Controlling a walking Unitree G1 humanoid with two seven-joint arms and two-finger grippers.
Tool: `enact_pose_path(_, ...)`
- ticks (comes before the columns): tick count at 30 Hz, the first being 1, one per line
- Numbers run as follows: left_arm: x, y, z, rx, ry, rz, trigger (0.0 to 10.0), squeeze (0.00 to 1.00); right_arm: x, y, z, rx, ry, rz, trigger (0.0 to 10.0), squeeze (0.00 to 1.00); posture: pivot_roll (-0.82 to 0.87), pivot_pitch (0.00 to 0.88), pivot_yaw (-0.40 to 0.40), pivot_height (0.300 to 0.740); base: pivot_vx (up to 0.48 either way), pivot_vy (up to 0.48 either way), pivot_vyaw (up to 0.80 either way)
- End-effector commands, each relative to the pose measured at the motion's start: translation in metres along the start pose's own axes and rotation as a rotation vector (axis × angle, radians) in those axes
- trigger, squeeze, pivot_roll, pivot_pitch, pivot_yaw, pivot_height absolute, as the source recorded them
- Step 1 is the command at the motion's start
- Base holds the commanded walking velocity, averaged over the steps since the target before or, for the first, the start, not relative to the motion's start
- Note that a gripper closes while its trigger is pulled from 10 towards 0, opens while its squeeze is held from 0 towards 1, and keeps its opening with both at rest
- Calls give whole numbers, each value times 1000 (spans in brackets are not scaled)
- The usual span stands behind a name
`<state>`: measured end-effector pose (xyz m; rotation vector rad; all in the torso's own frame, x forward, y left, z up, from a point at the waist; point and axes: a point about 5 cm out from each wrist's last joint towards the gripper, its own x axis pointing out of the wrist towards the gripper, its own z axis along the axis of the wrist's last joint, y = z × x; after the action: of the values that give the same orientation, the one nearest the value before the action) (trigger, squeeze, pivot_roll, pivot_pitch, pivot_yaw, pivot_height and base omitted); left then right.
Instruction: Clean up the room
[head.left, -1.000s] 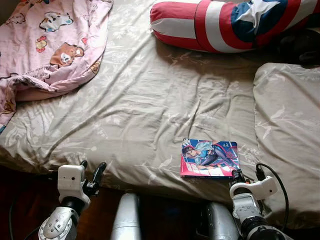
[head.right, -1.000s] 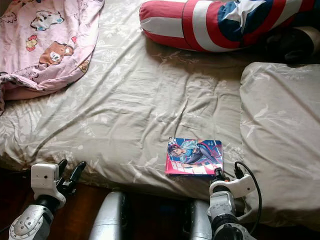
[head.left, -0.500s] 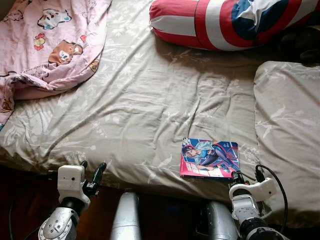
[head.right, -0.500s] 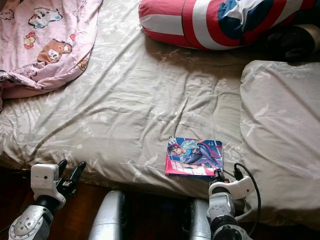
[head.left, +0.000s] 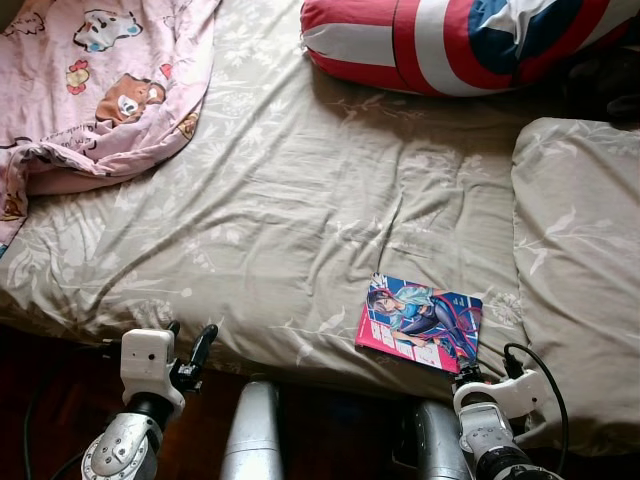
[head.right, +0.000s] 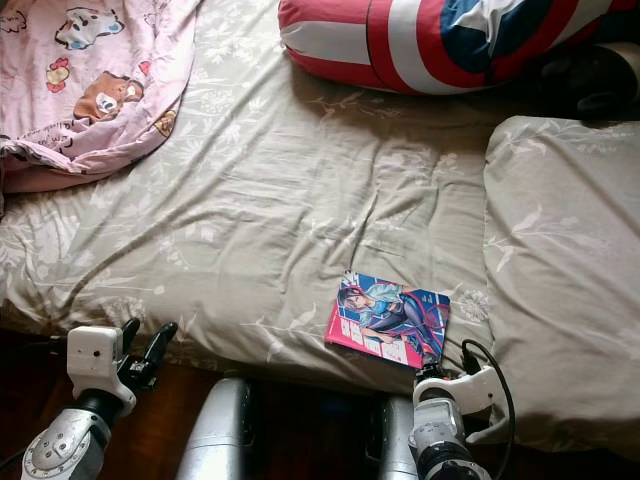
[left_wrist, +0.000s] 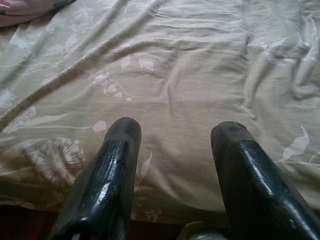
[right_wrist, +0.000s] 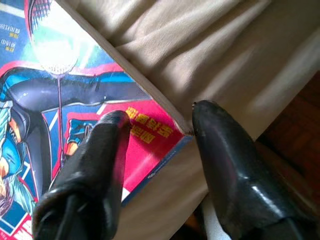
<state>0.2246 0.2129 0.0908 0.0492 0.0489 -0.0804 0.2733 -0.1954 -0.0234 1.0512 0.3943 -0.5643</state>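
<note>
A comic book (head.left: 420, 320) with a pink and blue cover lies tilted on the beige bed sheet (head.left: 300, 200), near the front edge. My right gripper (right_wrist: 160, 120) is open at the book's near corner. One finger (right_wrist: 95, 160) lies over the cover, and the other finger (right_wrist: 225, 150) touches the corner's edge. In the eye view the right gripper (head.left: 468, 372) sits just below the book. My left gripper (head.left: 187, 335) hangs open at the bed's front edge on the left, with only sheet (left_wrist: 170, 75) ahead of it.
A pink cartoon-print blanket (head.left: 90, 90) is bunched at the back left. A red, white and blue bolster (head.left: 460, 40) lies along the back. A beige pillow (head.left: 580, 260) covers the right side. Dark floor (head.left: 50, 400) runs below the bed's edge.
The book has turned clockwise, its near right corner drawn toward me. My right gripper has pulled back slightly. The view has shifted a little; the left arm holds still.
</note>
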Motion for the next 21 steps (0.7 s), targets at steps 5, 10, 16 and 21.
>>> enact_pose_path(5,-5,1,-8,15,46,6,10000,0,-3,-11,-2,-23,16,-24,10000,890,272,375,66,649,0,0,0)
enact_pose_path(10,-4,0,-9,14,48,3,10000,0,-1,-7,1,-49,13,5,10000,898,268,368,67,649,0,0,0)
enact_pose_path(16,-3,0,-9,15,49,2,10000,0,0,-3,2,-66,9,23,10000,902,267,365,67,649,0,0,0)
enact_pose_path(21,-3,0,-9,15,49,2,10000,0,0,-3,2,-66,9,23,10000,902,267,365,67,649,0,0,0)
